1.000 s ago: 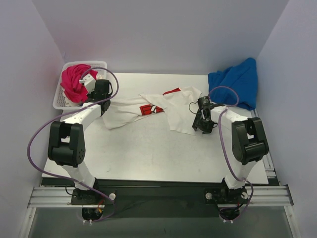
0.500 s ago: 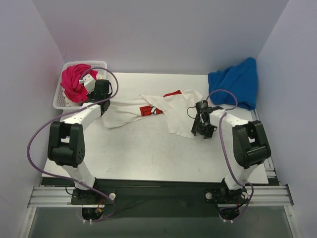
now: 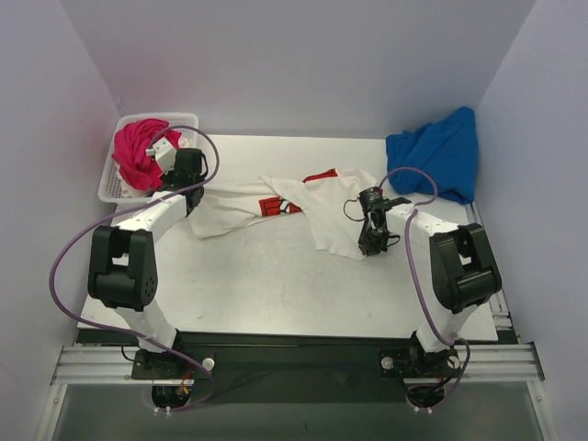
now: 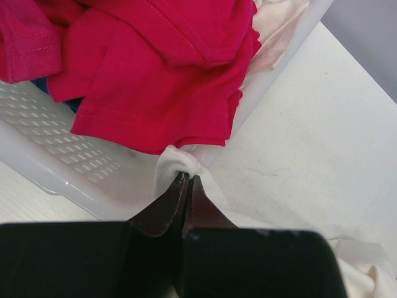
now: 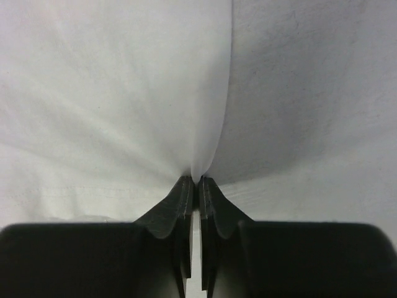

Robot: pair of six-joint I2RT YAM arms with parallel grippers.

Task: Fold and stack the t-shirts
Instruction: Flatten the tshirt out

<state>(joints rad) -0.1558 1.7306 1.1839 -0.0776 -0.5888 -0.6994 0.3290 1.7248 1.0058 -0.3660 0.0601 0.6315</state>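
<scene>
A large white t-shirt [image 3: 326,207] with a red chest print [image 3: 272,204] lies stretched and rumpled across the table's middle. My left gripper [image 3: 190,188] is shut on its left end beside the basket; in the left wrist view a pinch of white cloth [image 4: 177,162] sits in the closed tips [image 4: 187,179]. My right gripper [image 3: 369,246] is shut on the shirt's right lower edge, where white cloth [image 5: 124,105] fans out from the tips [image 5: 198,180]. A magenta-pink t-shirt [image 3: 136,152] [image 4: 155,68] fills the basket. A bright blue t-shirt [image 3: 439,152] lies crumpled at the back right.
The white lattice basket [image 3: 110,188] [image 4: 68,167] stands at the back left corner, right by my left gripper. Purple cables loop over both arms. The grey walls close in the table on three sides.
The right gripper has moved forward and a little left along the shirt's right edge and has shut on the cloth. The left arm has stayed still.
</scene>
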